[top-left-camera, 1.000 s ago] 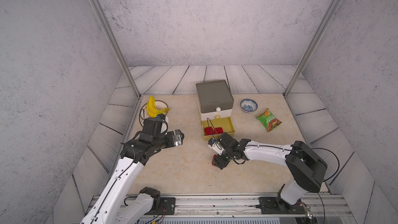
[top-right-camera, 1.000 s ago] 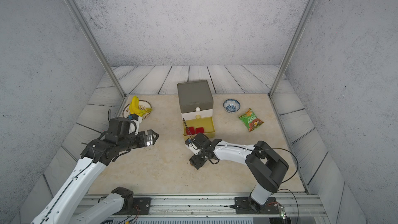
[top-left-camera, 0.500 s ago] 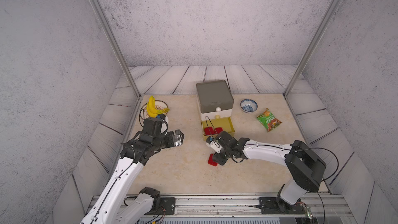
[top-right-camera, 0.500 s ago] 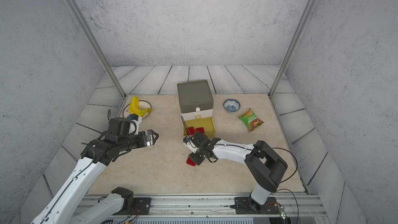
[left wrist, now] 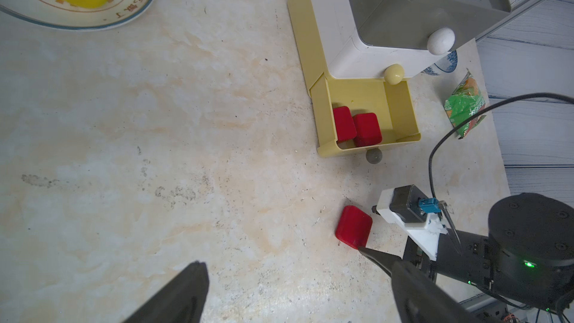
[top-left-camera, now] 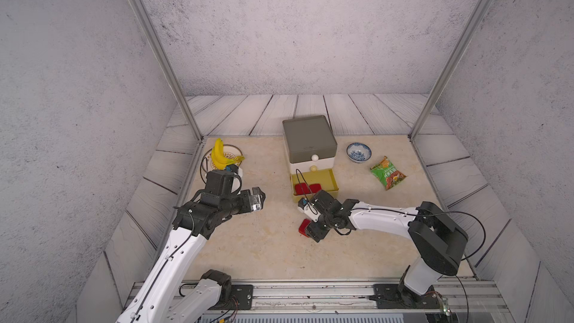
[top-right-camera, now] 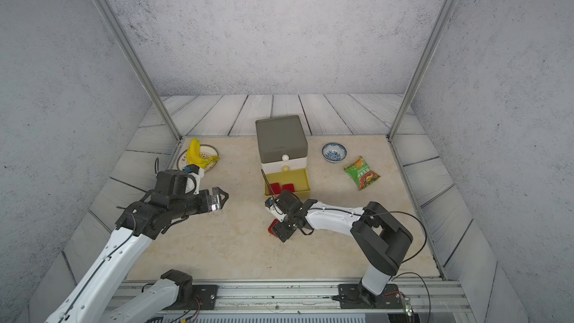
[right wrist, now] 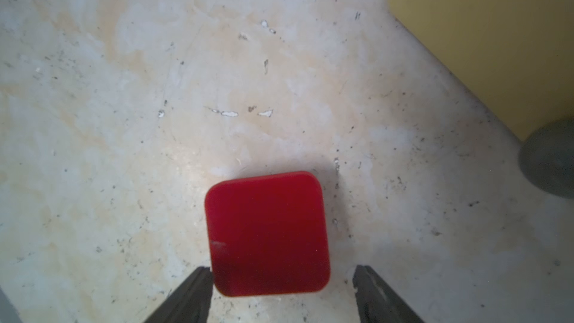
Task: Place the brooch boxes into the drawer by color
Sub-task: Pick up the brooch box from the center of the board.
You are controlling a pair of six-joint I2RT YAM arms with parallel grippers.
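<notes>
Lying flat on the table [right wrist: 155,88], a red brooch box [right wrist: 267,234] sits between the parted jaws of the right gripper [right wrist: 282,268], one fingertip [right wrist: 192,293] against its edge, the other clear of it; the open yellow drawer [left wrist: 399,110] nearby holds two more red boxes [left wrist: 367,128].

Both top views look from high above the front edge of the beige marbled table [top-left-camera: 248,253], tilted down toward the back wall, taking in all of it. The left wrist camera faces down from some height past the left pincer [left wrist: 279,256], reaching the grey, white and yellow three-tier drawer chest [left wrist: 388,26]. The right wrist camera sits close over the table. All four share the flat red rounded-square box [right wrist: 267,234] near the chest's front.
</notes>
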